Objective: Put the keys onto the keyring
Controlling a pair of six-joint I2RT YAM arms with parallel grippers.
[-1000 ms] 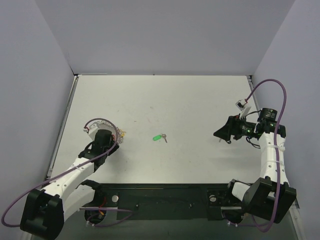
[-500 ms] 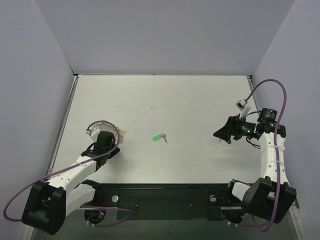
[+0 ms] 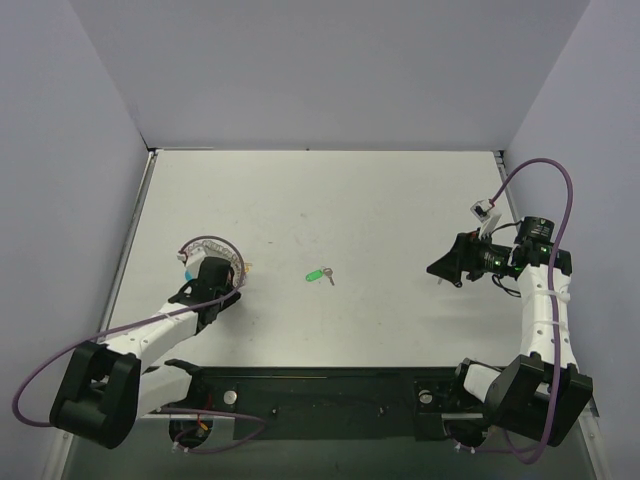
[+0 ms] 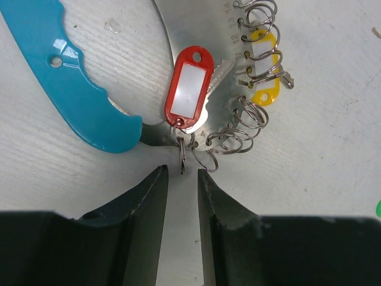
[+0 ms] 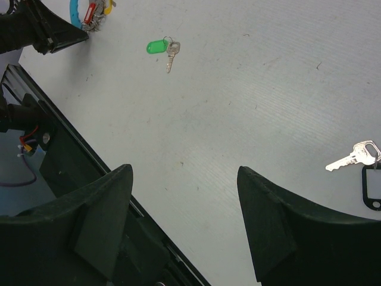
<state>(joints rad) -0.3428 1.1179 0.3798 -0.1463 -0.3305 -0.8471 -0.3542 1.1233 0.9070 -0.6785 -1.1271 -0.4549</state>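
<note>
2 jaws on our left gripper (image 4: 181,173) stand a slit apart, gripping nothing. The red tag (image 4: 189,89) has its small ring just ahead of that slit, and the keyring (image 4: 247,119) curves off rightward. Our right gripper (image 5: 184,170) has its jaws wide apart, empty. The black-rimmed key (image 5: 347,161) lies near them, off to their right, blade pointing leftward. The green-tagged key (image 5: 162,47) lies well ahead on the bench (image 5: 268,89). We judge the right arm nearer the black-rimmed key.

I see the keyring (image 4: 253,116), a metal band edged with small rings, with a blue handle and red and yellow tags, lying flat at left; green-tagged key (image 5: 162,47) lies centrally; black-rimmed key (image 5: 362,164) lies well right.
</note>
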